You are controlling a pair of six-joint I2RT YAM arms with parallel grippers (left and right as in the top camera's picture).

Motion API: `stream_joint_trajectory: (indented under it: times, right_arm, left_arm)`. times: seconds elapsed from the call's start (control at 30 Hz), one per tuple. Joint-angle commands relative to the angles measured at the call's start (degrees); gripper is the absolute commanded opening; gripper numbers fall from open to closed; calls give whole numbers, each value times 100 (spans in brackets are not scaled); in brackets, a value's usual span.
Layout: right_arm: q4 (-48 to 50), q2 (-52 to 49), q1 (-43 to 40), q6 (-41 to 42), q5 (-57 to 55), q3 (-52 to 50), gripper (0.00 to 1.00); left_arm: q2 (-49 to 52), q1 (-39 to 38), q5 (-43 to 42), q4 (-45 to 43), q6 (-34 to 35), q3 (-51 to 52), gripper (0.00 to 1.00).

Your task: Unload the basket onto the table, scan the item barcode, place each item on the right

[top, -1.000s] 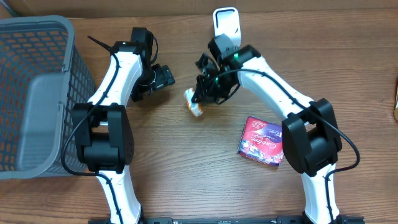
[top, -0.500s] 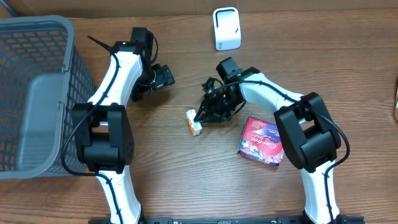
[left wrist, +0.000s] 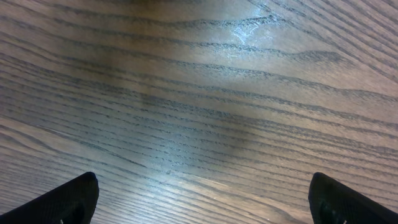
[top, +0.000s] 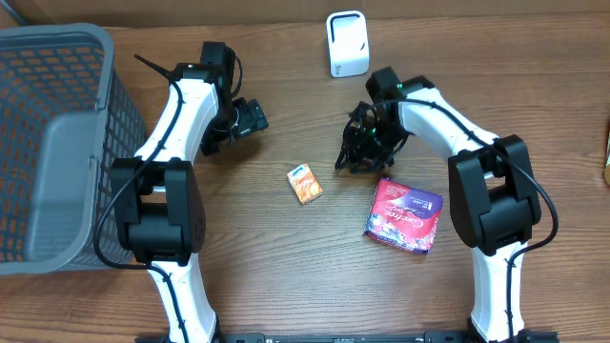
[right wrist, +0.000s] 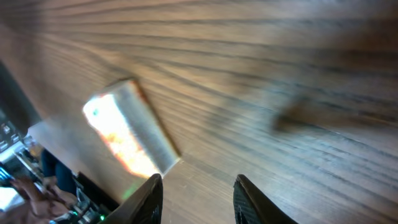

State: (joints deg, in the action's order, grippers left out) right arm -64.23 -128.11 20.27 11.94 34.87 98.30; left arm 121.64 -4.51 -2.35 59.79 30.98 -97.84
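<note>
The grey basket [top: 57, 143] is cut off at the frame's left edge, well apart from the left gripper [top: 257, 118], whose fingers stand wide apart over bare table [left wrist: 199, 93]. The red packet [top: 403, 214] lies just beside the right gripper [top: 345, 164]. The small orange box [top: 305, 184], a blur in the right wrist view, lies near its parted, empty fingers without touching them.

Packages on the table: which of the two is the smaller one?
The orange box, lying on its own in the middle. The red-and-purple pack to its right is plainly larger.
</note>
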Motion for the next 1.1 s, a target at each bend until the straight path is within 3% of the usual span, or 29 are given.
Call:
stream_joint_trajectory:
  times: [0.0, 0.13, 0.27, 0.47, 0.9, 1.07]
  right_arm:
    - [-92, 39, 107, -669, 33, 308, 37]
    - [-11, 35, 354, -1451, 229, 291, 35]
    - [105, 20, 601, -1519, -48, 286, 34]
    - [584, 4, 863, -927, -76, -66, 34]
    - [973, 4, 957, -566, -264, -527, 33]
    - [968, 4, 962, -400, -267, -535, 25]
  left_arm:
    - [-15, -33, -4, -7, -55, -20, 100]
    - [-15, -33, -4, -9, -55, -20, 100]
    - [-15, -33, -4, -7, -55, -20, 100]
    - [-15, -33, -4, -7, -55, -20, 100]
    - [-15, -33, -4, -9, -55, -20, 100]
    - [-15, -33, -4, -7, -55, -20, 100]
